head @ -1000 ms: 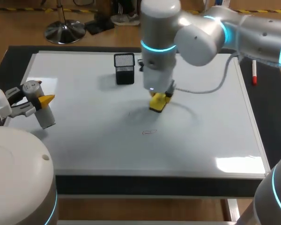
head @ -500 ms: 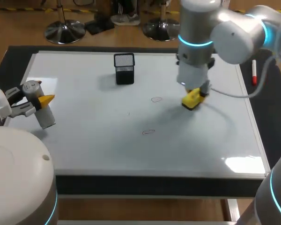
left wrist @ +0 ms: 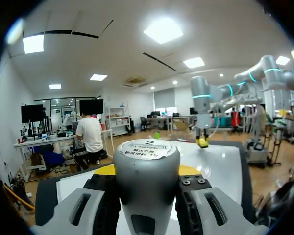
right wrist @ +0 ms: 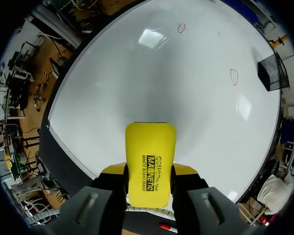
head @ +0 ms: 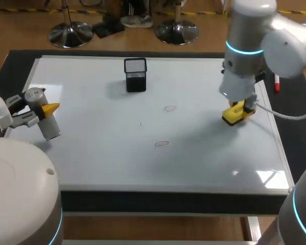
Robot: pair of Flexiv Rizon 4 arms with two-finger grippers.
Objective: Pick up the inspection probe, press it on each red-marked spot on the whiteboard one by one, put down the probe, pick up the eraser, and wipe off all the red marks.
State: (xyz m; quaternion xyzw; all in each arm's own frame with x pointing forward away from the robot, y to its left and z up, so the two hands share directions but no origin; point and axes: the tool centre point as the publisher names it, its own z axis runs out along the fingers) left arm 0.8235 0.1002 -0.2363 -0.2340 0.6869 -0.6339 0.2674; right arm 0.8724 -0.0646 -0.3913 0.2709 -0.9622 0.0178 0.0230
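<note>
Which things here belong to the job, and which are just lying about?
Job: whiteboard, two red marks, eraser held in right gripper, inspection probe held in left gripper.
Lying about: black mesh holder on the whiteboard, red marker beside it.

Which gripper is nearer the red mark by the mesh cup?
Right. The right gripper, with the eraser, is right of that red mark; the left gripper, with the probe, is at the whiteboard's left edge.

Bright overhead light, glare on whiteboard (head: pixel 107 153)
</note>
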